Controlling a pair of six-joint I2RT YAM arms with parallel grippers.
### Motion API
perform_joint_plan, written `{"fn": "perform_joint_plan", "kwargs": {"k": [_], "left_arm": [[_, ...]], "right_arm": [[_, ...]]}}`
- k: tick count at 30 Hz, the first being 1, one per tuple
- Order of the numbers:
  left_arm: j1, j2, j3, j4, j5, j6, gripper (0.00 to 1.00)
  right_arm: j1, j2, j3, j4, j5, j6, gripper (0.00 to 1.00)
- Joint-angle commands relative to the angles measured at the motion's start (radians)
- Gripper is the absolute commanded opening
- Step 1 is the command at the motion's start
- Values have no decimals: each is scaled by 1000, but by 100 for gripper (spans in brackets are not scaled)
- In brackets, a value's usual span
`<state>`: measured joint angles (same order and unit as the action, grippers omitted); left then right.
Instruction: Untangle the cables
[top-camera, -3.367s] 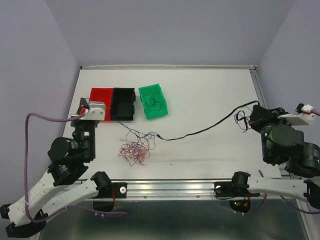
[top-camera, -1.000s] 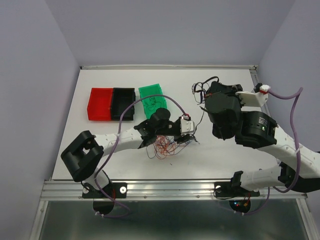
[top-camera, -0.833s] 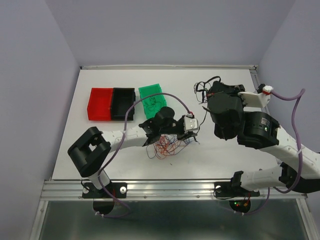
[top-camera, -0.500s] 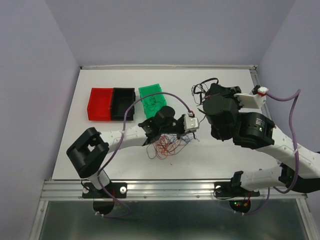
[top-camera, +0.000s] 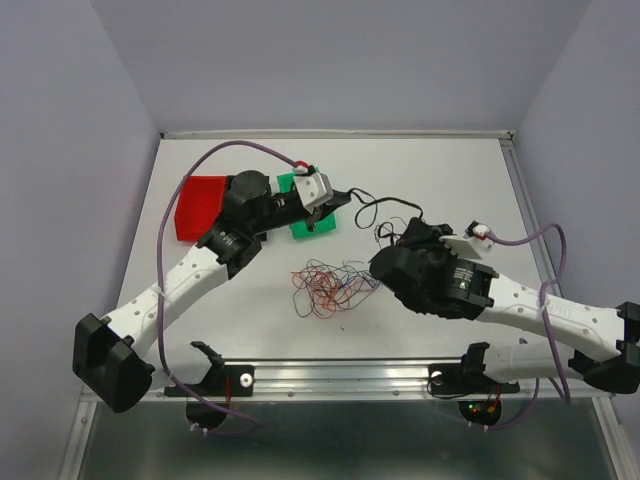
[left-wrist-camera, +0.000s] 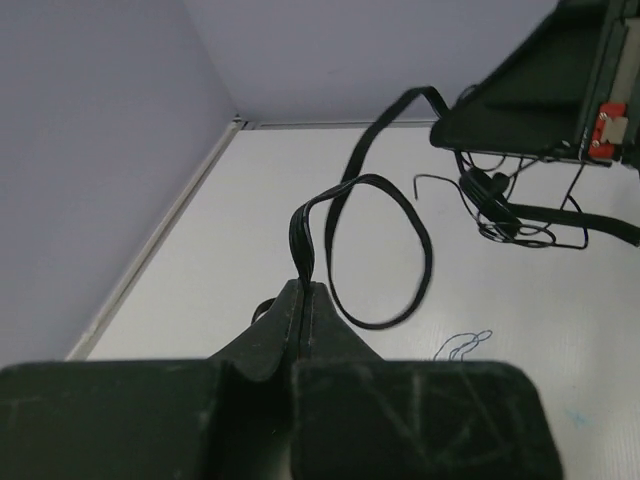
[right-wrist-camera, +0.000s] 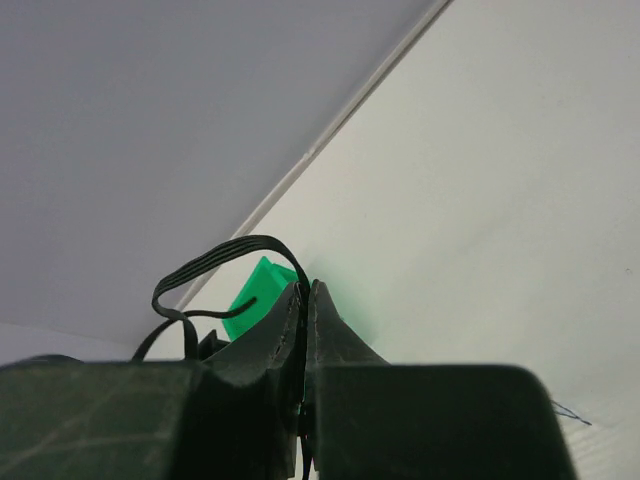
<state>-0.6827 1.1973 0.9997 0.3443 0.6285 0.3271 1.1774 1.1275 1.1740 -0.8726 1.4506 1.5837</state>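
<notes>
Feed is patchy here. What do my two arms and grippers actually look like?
The left arm and right arm have white links and bulky black joints. A thick purple cable loops along each. The left gripper and right gripper have flat black fingers, lightly scuffed.

The left arm (top-camera: 185, 275) reached from its base at the near left corner diagonally forward and to the right, its wrist held up and the left pincer (top-camera: 343, 197) pointing right. In the left wrist view its fingers (left-wrist-camera: 270, 335) were pressed flat together, tips nipping a black cable (left-wrist-camera: 427, 255). The right arm (top-camera: 545, 312) stretched low and leftward from the near right. The right pincer (top-camera: 380, 268) seemed to aim left, largely hidden under its own wrist. Its 2 fingertips met, also pinching the black cable.
</notes>
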Motion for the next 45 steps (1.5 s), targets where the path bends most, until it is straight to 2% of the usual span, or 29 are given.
{"fn": "perform_joint_plan", "kwargs": {"k": [1, 3, 6, 7, 8, 9, 10, 12, 23, 28, 34, 37, 39, 40, 42, 45], "left_arm": [[40, 1, 66, -74, 31, -69, 0], [46, 8, 63, -65, -89, -69, 0], [75, 36, 74, -64, -191, -85, 0], [89, 45, 79, -65, -194, -89, 0], [109, 59, 85, -65, -222, -105, 0], [120, 65, 88, -62, -243, -112, 0], [129, 71, 91, -61, -256, -115, 0], [161, 84, 93, -51, -280, -129, 0], [204, 76, 63, -13, -299, -117, 0], [206, 123, 86, -53, -378, -114, 0], [216, 252, 137, -82, -470, -140, 0], [251, 311, 158, -87, -458, -160, 0], [271, 340, 175, -94, -440, -168, 0], [296, 347, 181, -94, -425, -183, 0], [314, 364, 191, -96, -386, -194, 0], [331, 380, 197, -94, -340, -207, 0]], "right_arm": [[-9, -35, -76, 12, 314, 307, 1], [-9, 7, -71, 9, 306, 321, 1], [-9, 76, -48, -11, 312, 350, 1], [-9, 134, -42, -44, 317, 446, 1], [-9, 182, -5, -282, 318, 576, 1], [-12, 234, 16, -434, 324, 801, 1], [-25, 279, 39, -518, 324, 954, 1], [-27, 340, 14, -519, 327, 1190, 1], [-27, 466, 177, -509, 320, 1196, 1], [-53, 578, 315, -517, 323, 1031, 1], [-84, 690, 496, -517, 324, 880, 1], [-84, 752, 581, -519, 318, 836, 1], [-84, 770, 583, -519, 312, 867, 1], [-88, 764, 558, -519, 304, 968, 1], [-93, 741, 526, -519, 303, 1062, 1], [-93, 721, 538, -519, 274, 1119, 1]]}}
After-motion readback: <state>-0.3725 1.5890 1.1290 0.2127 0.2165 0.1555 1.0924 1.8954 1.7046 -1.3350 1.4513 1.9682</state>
